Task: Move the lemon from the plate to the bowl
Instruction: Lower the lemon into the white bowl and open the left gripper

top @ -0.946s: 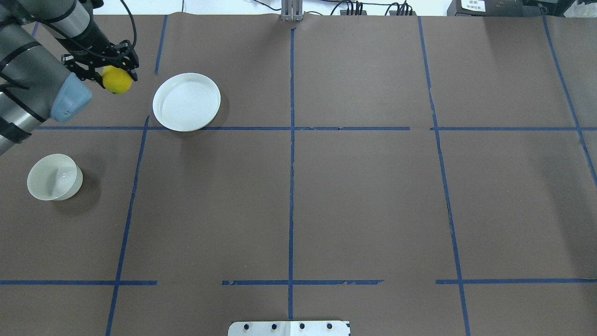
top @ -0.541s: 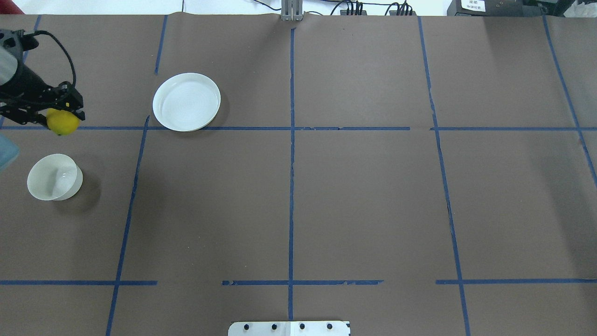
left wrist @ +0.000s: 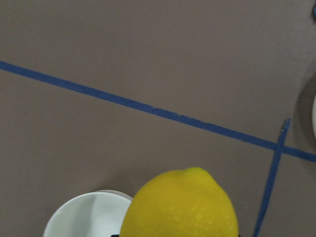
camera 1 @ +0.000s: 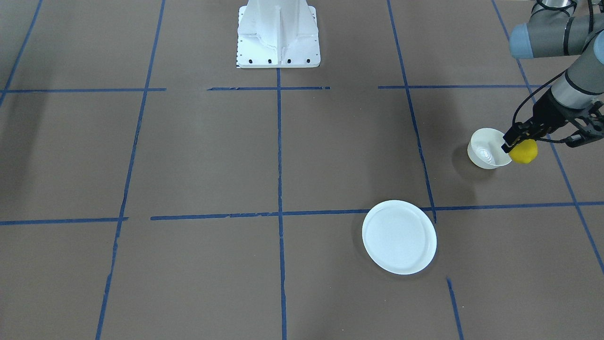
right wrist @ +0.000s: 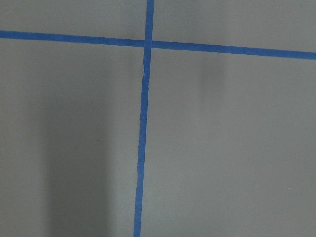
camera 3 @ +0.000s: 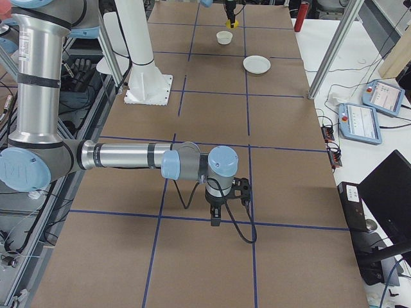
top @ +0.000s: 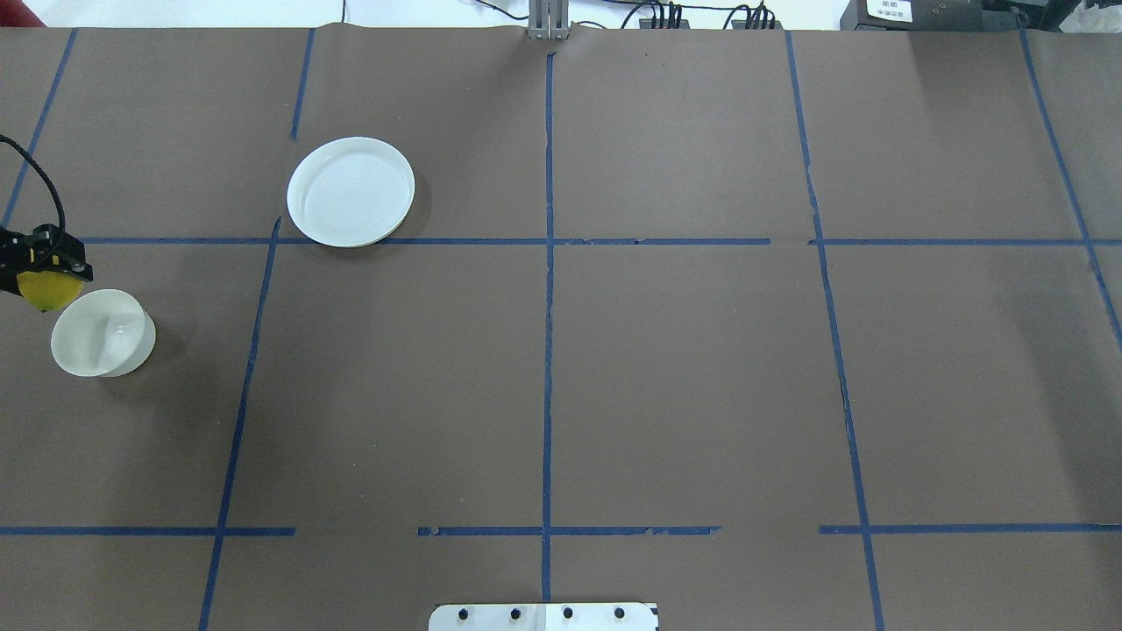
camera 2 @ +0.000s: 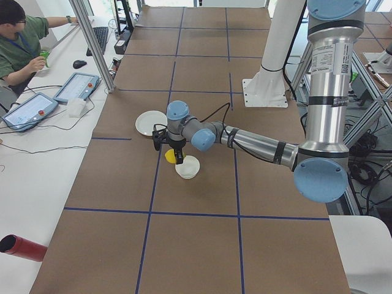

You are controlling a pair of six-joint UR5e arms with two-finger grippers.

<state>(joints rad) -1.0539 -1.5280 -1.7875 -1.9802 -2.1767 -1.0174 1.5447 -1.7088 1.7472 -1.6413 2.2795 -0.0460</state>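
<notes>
While viewing from across table, saw small bright yellow oval lemon [camera 1: 524,152] pinched in black two-finger left gripper [camera 1: 521,145]. Found lemon aloft, just beside rim of small deep cream-white bowl [camera 1: 481,163]. Noted flat round white plate [camera 1: 398,236] well apart from bowl. Spotted right gripper [camera 3: 215,217] low over brown taped table [camera 1: 212,156]; could not tell whether open or closed.

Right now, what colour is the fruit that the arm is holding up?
Bright yellow all over. The lemon shows best in the left wrist-mounted view, where it fills the lower part of the picture.
</notes>
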